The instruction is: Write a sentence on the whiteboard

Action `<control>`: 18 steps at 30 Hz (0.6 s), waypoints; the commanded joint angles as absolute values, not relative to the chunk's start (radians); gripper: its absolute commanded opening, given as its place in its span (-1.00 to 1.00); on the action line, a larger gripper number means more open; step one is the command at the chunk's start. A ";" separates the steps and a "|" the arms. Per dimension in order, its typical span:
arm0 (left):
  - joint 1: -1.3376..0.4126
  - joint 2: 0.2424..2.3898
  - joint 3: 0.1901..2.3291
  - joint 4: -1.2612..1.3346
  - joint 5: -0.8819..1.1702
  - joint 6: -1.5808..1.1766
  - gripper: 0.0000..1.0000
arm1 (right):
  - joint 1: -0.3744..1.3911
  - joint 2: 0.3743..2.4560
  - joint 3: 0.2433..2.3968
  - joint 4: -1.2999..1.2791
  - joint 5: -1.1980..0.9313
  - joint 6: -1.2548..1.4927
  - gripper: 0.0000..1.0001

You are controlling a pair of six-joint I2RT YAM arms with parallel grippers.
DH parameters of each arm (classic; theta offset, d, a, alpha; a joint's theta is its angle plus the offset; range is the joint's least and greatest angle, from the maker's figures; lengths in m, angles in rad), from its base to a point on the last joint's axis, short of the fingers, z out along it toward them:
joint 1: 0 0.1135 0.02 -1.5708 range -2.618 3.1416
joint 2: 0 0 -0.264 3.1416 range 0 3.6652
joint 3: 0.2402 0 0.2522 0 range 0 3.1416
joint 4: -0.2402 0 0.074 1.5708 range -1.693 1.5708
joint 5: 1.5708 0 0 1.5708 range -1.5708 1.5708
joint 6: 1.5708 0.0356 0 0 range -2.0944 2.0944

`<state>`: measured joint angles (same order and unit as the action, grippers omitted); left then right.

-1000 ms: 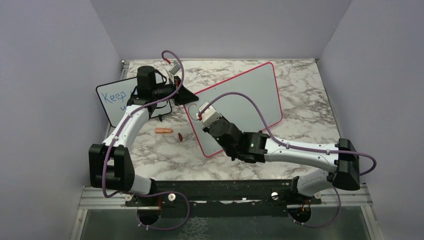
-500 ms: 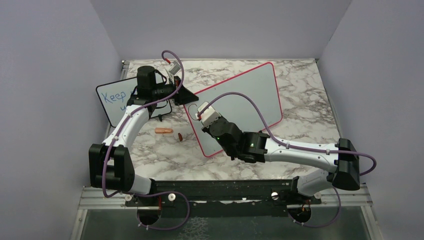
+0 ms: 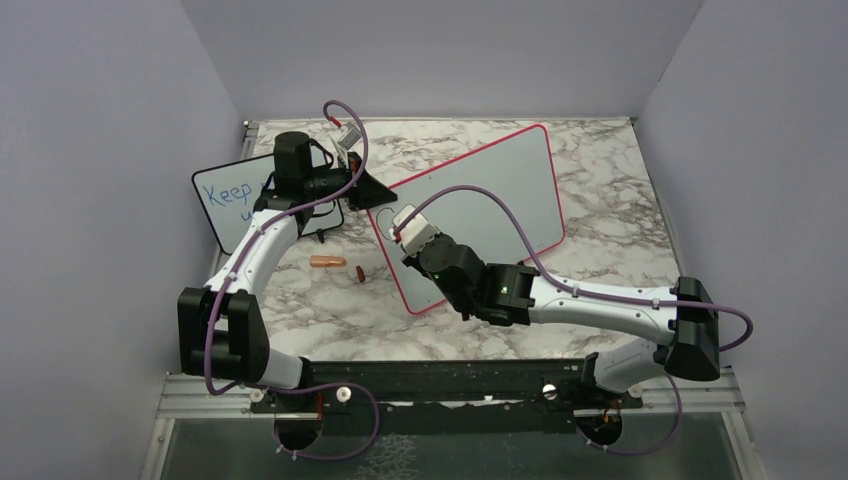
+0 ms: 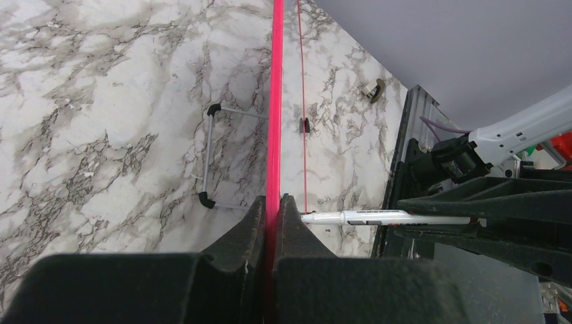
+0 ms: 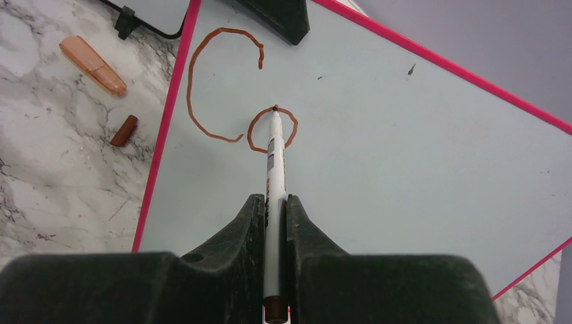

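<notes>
**Whiteboard** (image 3: 480,200): pink-framed, rounded corners, propped on its feet at a slant across the marble counter (image 3: 610,160). Its lower left corner points toward the arm bases and its upper right corner toward the back wall. Bare marble shows between its right edge and the right wall.

**Sentence** (image 5: 189,88): red-brown, only a large "C" and a small "o" so far, in the whiteboard's upper left corner. The "C" runs just inside the left frame edge. Blank board face stretches right of the letters and below them to the far frame.

**Left hand** (image 4: 272,202): clenched on the whiteboard's frame, at its top left edge. The board shows edge-on between the fingers.

**Right hand** (image 5: 273,202): grasping a white marker (image 5: 274,155) over the whiteboard's left part. The tip touches the top of the "o".

**Loose items:** an orange cap (image 5: 92,65) and a short brown piece (image 5: 124,130) lie on the counter just left of the whiteboard's left edge.

**Smaller board** (image 3: 225,200): black-framed with blue writing, left of the whiteboard, partly behind the left arm.
</notes>
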<state>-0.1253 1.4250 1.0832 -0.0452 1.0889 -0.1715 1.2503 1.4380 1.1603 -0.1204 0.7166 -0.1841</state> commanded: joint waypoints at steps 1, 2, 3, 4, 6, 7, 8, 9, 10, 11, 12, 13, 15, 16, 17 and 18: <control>-0.138 1.454 1.065 -0.113 1.057 -0.089 -1.00 | 1.243 1.430 1.175 -0.110 0.687 -0.179 -0.98; -0.138 1.455 1.065 -0.113 1.057 -0.088 -1.00 | 1.243 1.422 1.171 -0.110 0.694 -0.179 -0.97; -0.138 1.455 1.065 -0.113 1.057 -0.087 -1.00 | 1.243 1.415 1.167 -0.110 0.704 -0.180 -0.97; -0.138 1.454 1.065 -0.112 1.057 -0.087 -1.00 | 1.244 1.407 1.163 -0.109 0.714 -0.181 -0.97; -0.138 1.454 1.066 -0.115 1.056 -0.088 -1.00 | 1.244 1.387 1.148 -0.100 0.734 -0.183 -0.97; -0.138 1.455 1.066 -0.115 1.056 -0.088 -1.00 | 1.243 1.378 1.138 -0.095 0.742 -0.186 -0.97; -0.138 1.455 1.066 -0.114 1.056 -0.087 -1.00 | 1.243 1.371 1.128 -0.091 0.756 -0.187 -0.97; -0.138 1.454 1.066 -0.115 1.056 -0.086 -1.00 | 1.242 1.365 1.123 -0.092 0.764 -0.190 -0.97; -0.138 1.456 1.066 -0.115 1.056 -0.087 -1.00 | 1.241 1.362 1.118 -0.096 0.775 -0.190 -0.97; -0.138 1.455 1.066 -0.115 1.056 -0.087 -1.00 | 1.240 1.359 1.115 -0.101 0.785 -0.189 -0.97; -0.138 1.454 1.066 -0.116 1.056 -0.087 -1.00 | 1.237 1.356 1.111 -0.105 0.787 -0.187 -0.97; -0.138 1.454 1.066 -0.116 1.055 -0.086 -1.00 | 1.235 1.354 1.107 -0.109 0.788 -0.183 -0.98; -0.138 1.456 1.066 -0.117 1.056 -0.086 -1.00 | 1.232 1.349 1.102 -0.113 0.792 -0.178 -0.97; -0.138 1.456 1.066 -0.117 1.055 -0.086 -1.00 | 1.230 1.346 1.100 -0.112 0.795 -0.177 -0.97; -0.138 1.456 1.066 -0.117 1.056 -0.087 -1.00 | 1.229 1.344 1.097 -0.108 0.794 -0.176 -0.97; -0.138 1.456 1.066 -0.117 1.056 -0.086 -1.00 | 1.226 1.343 1.096 -0.105 0.790 -0.176 -0.97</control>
